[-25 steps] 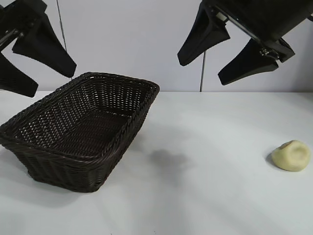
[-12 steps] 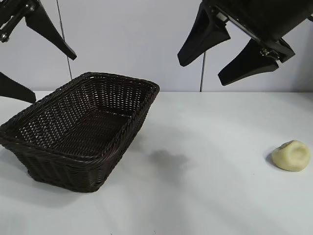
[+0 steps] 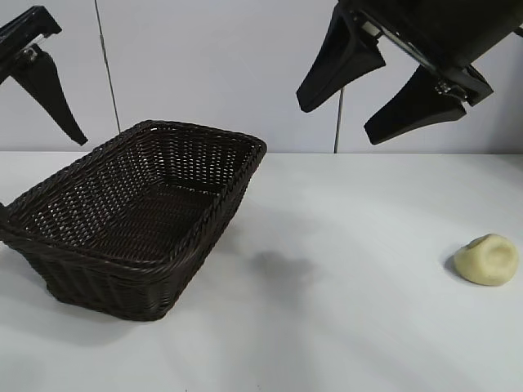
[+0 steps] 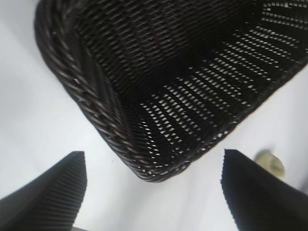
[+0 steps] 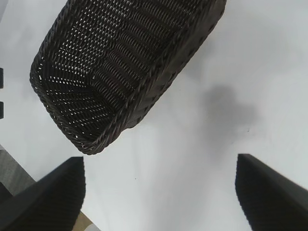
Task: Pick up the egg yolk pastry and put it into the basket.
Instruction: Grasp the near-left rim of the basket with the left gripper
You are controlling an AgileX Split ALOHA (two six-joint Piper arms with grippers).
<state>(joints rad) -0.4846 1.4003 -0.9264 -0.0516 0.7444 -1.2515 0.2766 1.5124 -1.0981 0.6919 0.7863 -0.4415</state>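
The egg yolk pastry (image 3: 487, 260), a small pale yellow dome, lies on the white table at the far right, and shows small in the left wrist view (image 4: 269, 162). The dark brown wicker basket (image 3: 204, 208) stands at the left and holds nothing I can see. It also shows in the left wrist view (image 4: 82, 91) and the right wrist view (image 5: 144, 91). My right gripper (image 3: 335, 122) hangs open high above the table's middle, well up and left of the pastry. My left gripper (image 4: 153, 156) is open above the basket's left end; one of its fingers (image 3: 45, 82) shows at the top left.
A soft dark shadow (image 3: 282, 265) lies on the table between basket and pastry. A pale wall with a thin vertical line (image 3: 105, 61) stands behind. The right wrist view shows the table's edge (image 5: 89, 222) past the basket's end.
The left gripper has swung to the left, and its lower finger has left the exterior view. The right gripper, basket and pastry have not moved.
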